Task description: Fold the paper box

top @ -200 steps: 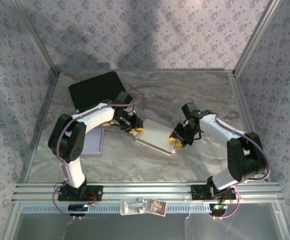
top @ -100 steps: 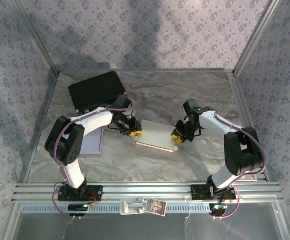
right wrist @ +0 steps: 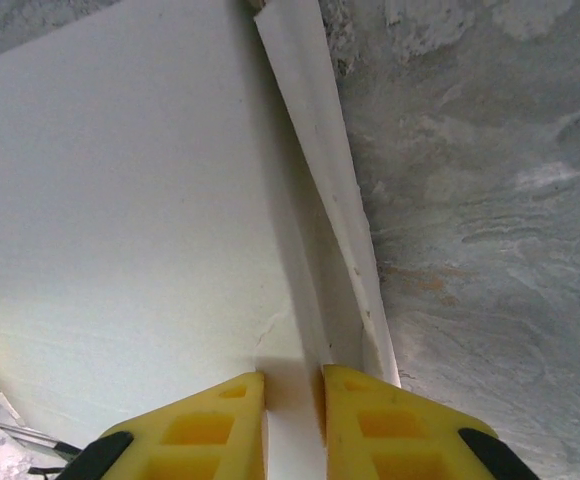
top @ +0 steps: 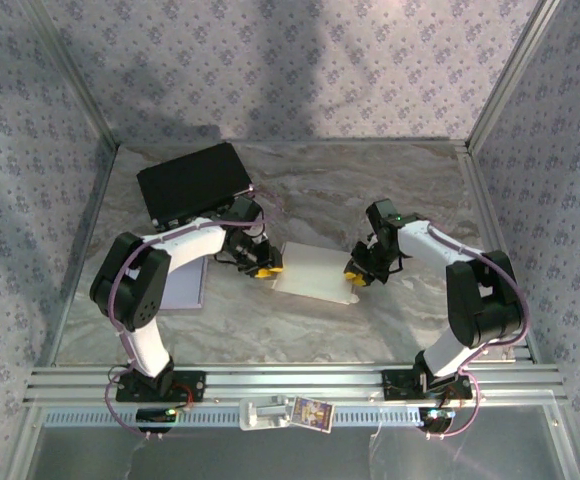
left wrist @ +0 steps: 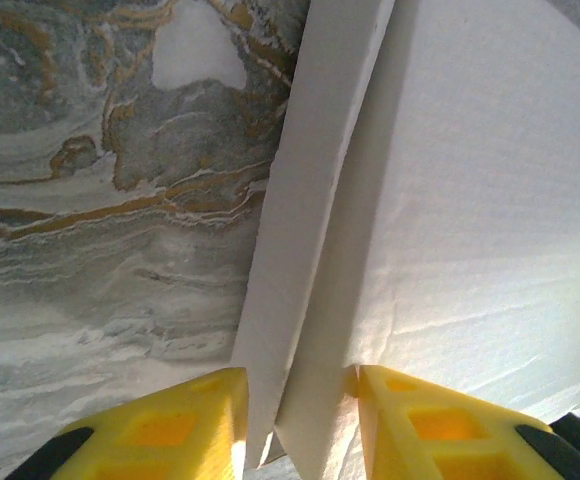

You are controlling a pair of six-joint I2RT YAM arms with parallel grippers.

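The paper box [top: 310, 270] lies flat in the middle of the table [top: 390, 190], between your two arms. Your left pincer [top: 263, 268] is partly closed on the box's left edge, and the folded-up flap [left wrist: 290, 200] touches only one yellow finger [left wrist: 170, 430]. Your right pincer [top: 353, 275] is squeezed nearly shut on the thin flap [right wrist: 320, 150] at the right edge.

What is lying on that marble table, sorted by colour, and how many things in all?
White: 1, the paper box
Black: 1, the flat case
Pale lilac: 1, the sheet
Total: 3
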